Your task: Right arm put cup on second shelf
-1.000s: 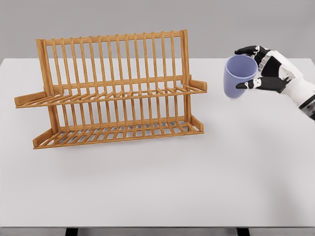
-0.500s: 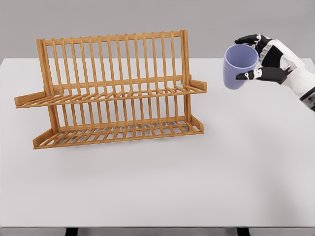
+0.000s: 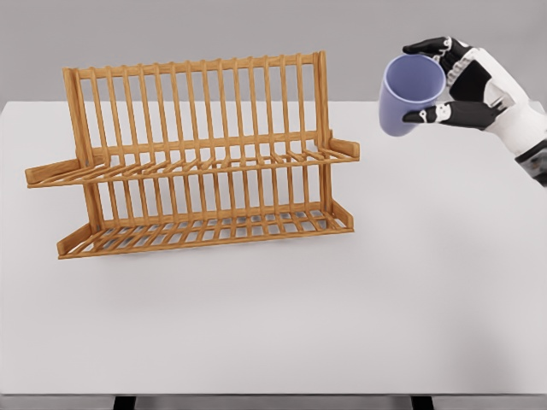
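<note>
A lavender cup (image 3: pixel 408 96) hangs in the air at the upper right, tilted so its mouth faces me. My right hand (image 3: pixel 438 79) is shut on it, fingers over the rim and thumb on the side. The wooden two-tier dish rack (image 3: pixel 197 158) stands on the white table (image 3: pixel 273 316) to the left of the cup. Its upper shelf (image 3: pixel 197 165) lies below and left of the cup, with a gap between the cup and the rack's right post. The left arm does not show.
The rack's lower shelf (image 3: pixel 205 231) slopes toward the front. The table's front edge runs along the bottom of the view, and a grey wall stands behind.
The right hand has lifted the cup higher and a little to the left, toward the rack, and tipped its mouth more toward me.
</note>
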You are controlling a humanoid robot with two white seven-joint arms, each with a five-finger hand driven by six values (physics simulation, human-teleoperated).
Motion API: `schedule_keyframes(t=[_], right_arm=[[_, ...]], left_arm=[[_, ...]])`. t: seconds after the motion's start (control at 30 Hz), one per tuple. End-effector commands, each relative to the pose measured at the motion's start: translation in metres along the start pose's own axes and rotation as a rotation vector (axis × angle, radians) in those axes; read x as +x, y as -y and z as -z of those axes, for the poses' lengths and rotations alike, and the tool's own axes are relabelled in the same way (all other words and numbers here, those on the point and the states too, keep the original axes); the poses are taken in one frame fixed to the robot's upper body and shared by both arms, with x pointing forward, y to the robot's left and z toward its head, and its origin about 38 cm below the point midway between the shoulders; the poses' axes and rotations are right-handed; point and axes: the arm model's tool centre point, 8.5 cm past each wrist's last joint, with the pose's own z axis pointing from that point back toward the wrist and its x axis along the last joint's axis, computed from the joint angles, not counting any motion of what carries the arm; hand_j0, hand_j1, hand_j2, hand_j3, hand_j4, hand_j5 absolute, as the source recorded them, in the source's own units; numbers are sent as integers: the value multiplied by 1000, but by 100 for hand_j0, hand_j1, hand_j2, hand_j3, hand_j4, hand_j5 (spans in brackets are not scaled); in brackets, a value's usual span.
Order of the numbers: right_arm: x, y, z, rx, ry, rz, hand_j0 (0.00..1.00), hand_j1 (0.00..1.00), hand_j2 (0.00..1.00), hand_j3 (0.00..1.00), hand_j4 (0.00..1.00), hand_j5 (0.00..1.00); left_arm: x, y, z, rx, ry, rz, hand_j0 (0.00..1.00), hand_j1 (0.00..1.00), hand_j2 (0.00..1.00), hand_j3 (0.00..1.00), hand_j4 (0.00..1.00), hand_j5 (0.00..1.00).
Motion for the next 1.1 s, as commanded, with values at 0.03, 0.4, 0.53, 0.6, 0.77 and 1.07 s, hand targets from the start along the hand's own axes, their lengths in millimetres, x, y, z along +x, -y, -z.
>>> schedule_keyframes(t=[0.03,0.4,0.53,0.6,0.77,1.07], right_arm=[[1,-7,5,8,28,7,64,64,64,64,64,64],[9,-21,30,33,99,21,64,64,64,64,64,64],[8,-35,42,64,128,25,64,64,64,64,64,64],[8,-39,43,73,139,17,64,64,64,64,64,64],[7,-51,50,99,163,18,64,64,64,64,64,64],[7,-76,59,164,212,2,64,64,64,64,64,64]], left_arm=[[0,0,0,0,1,0,100,100,100,100,100,100],[0,0,0,0,-1,2,100,100,100,100,100,100],[0,0,0,0,-1,0,100,100,100,100,100,100],[0,0,0,0,-1,0,100,100,100,100,100,100],[0,0,0,0,-1,0,100,100,100,100,100,100],[0,0,0,0,-1,0,100,100,100,100,100,100]])
